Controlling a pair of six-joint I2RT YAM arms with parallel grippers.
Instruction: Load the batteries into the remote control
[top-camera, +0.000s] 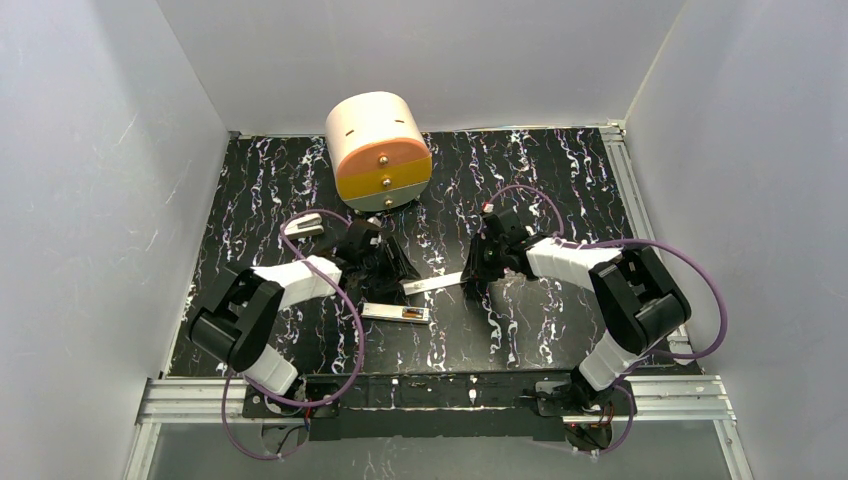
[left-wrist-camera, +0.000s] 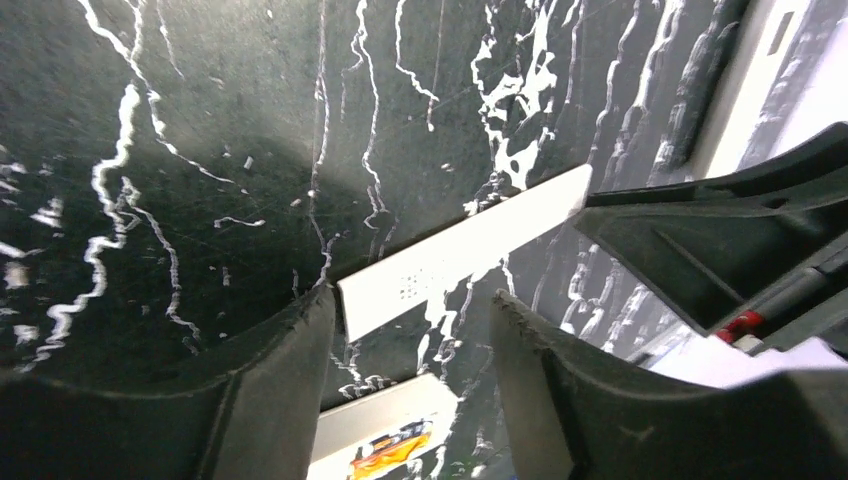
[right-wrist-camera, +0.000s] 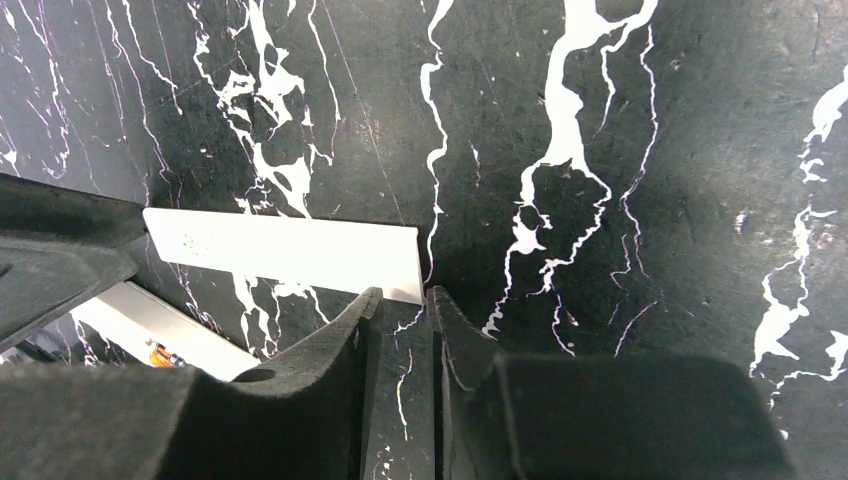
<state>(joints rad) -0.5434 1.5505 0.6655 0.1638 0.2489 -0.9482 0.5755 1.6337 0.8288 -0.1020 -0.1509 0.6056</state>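
I see a white bar on the surface — left jaws apart at one end, right jaws barely parted at the other.

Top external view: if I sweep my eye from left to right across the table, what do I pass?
In order: left arm's black elbow → small white-grey piece → remote control → right gripper → right arm's black elbow.
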